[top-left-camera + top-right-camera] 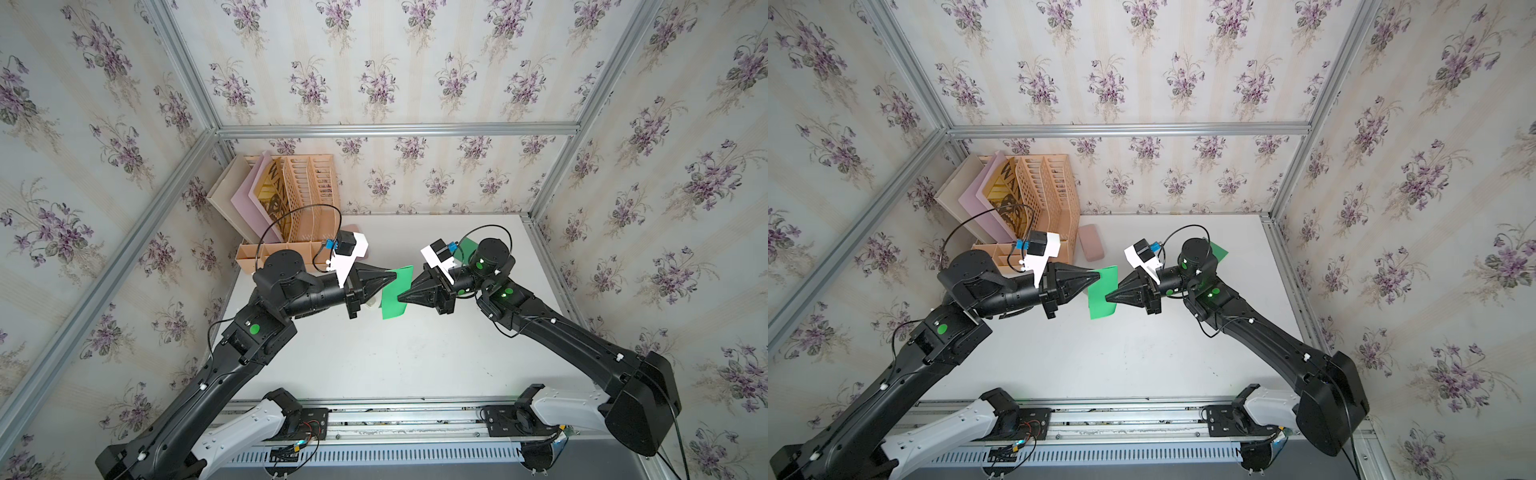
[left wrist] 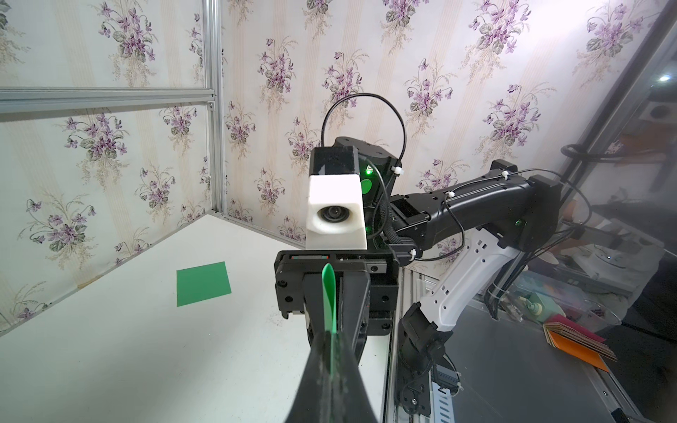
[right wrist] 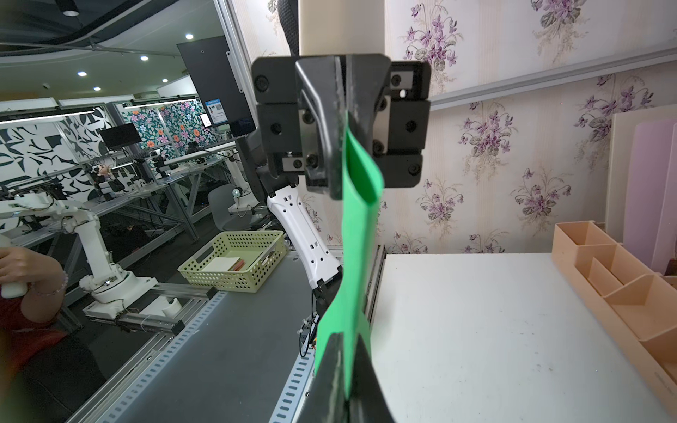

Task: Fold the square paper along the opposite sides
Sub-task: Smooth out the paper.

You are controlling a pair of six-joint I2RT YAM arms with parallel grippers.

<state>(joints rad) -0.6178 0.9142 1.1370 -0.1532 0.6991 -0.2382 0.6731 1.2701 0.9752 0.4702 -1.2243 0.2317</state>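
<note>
- At the near edge of the bench [image 1: 415, 353], both arms rise from the front rail and lean inward, meeting over the middle.
- Mid-bench, and here's the action: the green paper [image 1: 392, 309] is pinched from two sides, lifted clear of the surface.
- The left hand [image 1: 391, 277] is clamped tight on one side of the sheet, jaws fully together.
- The right hand [image 1: 401, 297] faces it tip to tip, closed on the opposite side.
- In the right wrist view the green paper [image 3: 357, 238] runs between the two hands, doubled over in a loose open loop with no flat crease.
- From the left wrist the same sheet [image 2: 328, 293] shows edge-on, a thin green sliver in the jaws.
- Further back, a second green sheet [image 1: 1219, 249] lies flat on the bench behind the right arm, well apart from the hands.
- Back left, a pink block [image 1: 1091, 248] sits just beside a wooden file organizer [image 1: 307, 195], which stands in the corner against the flowered wall.
</note>
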